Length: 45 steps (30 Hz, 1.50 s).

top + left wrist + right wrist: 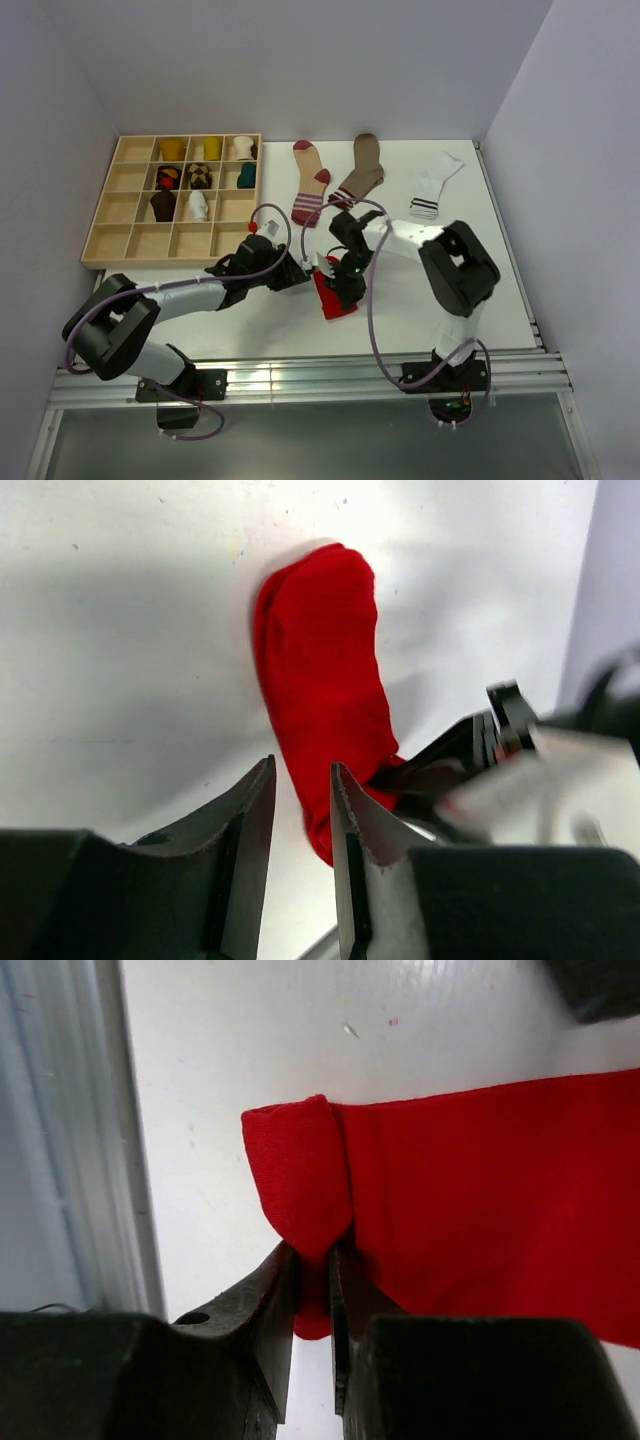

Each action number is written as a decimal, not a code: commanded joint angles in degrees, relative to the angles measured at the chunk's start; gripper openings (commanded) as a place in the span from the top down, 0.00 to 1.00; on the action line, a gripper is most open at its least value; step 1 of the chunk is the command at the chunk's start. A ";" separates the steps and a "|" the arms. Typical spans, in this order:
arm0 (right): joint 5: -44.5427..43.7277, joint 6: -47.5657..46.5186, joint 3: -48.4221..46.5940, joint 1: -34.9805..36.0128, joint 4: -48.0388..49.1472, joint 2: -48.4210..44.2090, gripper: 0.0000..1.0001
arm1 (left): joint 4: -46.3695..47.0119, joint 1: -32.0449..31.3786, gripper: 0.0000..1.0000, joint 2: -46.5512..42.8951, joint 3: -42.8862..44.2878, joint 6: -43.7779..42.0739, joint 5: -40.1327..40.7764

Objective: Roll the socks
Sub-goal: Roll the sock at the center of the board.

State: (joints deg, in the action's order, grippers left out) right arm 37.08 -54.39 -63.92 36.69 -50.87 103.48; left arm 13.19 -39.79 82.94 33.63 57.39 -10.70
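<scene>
A red sock lies flat on the white table in front of the arms. My right gripper is shut on its folded-over end; the right wrist view shows the fold pinched between the jaws. My left gripper sits just left of the sock, its jaws a little apart and empty, with the sock lying just beyond the tips. The right gripper's dark fingers show at the sock's edge there. A brown sock, a pale sock with red toe and heel and a white sock lie flat at the back.
A wooden compartment tray stands at the back left, holding several rolled socks in its upper cells. A metal rail runs along the near table edge. Grey walls close in on both sides.
</scene>
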 commanded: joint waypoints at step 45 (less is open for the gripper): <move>7.31 3.15 -20.37 -6.10 -19.70 24.58 0.81 | 17.14 -20.15 0.50 9.17 1.79 -29.61 -2.22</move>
State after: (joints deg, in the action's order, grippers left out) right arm 45.95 -50.87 -82.96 30.96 -76.47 127.02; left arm 29.56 -59.70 91.50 33.34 28.93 -10.83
